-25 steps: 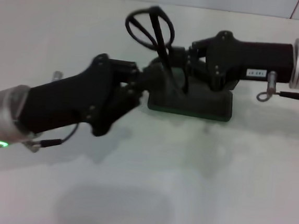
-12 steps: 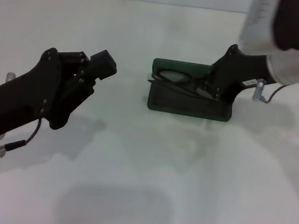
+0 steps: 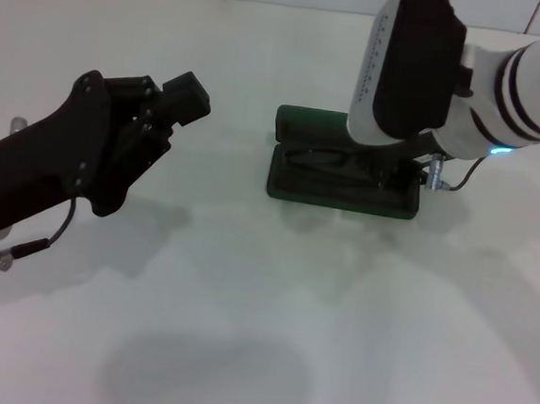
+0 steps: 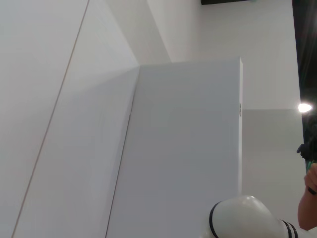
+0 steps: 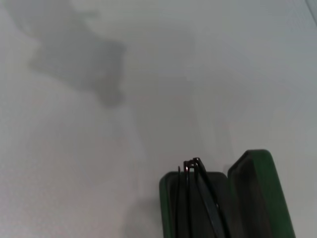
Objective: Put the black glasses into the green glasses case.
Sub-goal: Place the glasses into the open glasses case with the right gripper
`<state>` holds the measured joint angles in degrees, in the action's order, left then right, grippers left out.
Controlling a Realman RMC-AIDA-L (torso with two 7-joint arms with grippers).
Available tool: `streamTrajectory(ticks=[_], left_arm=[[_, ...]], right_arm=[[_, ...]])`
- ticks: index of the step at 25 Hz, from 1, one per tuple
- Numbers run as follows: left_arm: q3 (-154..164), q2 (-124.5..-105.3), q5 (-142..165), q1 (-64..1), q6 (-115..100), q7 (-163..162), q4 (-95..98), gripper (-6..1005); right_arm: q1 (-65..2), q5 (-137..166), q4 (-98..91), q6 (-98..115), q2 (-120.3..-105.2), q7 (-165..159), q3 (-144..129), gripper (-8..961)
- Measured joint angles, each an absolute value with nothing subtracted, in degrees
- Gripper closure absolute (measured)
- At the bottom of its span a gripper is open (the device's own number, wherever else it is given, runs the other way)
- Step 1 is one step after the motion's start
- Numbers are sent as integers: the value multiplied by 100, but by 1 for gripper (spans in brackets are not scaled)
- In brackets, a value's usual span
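We see the black glasses [image 3: 335, 159] lying inside the open green glasses case [image 3: 342, 191] on the white worktop [image 3: 242, 304]. Right hand [image 3: 401, 166] sits over the case, grip state can't tell. Left hand [image 3: 186, 100] hangs well apart, clenched, empty.

I see a plain white table [image 3: 261, 305] carrying the work. The only thing lying directly on it is the green glasses case [image 3: 342, 191], open, a little past centre toward one o'clock in my head view. Its lid stands up along the far edge, at twelve o'clock from the tray. The black glasses [image 3: 335, 162] lie inside the tray, not on the table itself.
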<state>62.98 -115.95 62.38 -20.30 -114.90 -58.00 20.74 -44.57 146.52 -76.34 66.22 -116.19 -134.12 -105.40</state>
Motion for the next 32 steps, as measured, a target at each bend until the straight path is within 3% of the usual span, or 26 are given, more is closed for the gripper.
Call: streamTrajectory(ticks=[32], left_arm=[[6302, -11635, 6204, -1969, -11392, -5786, 2041, 961]], right_arm=[[-4439, 15110, -7063, 5511, -11619, -13472, -11197, 901]])
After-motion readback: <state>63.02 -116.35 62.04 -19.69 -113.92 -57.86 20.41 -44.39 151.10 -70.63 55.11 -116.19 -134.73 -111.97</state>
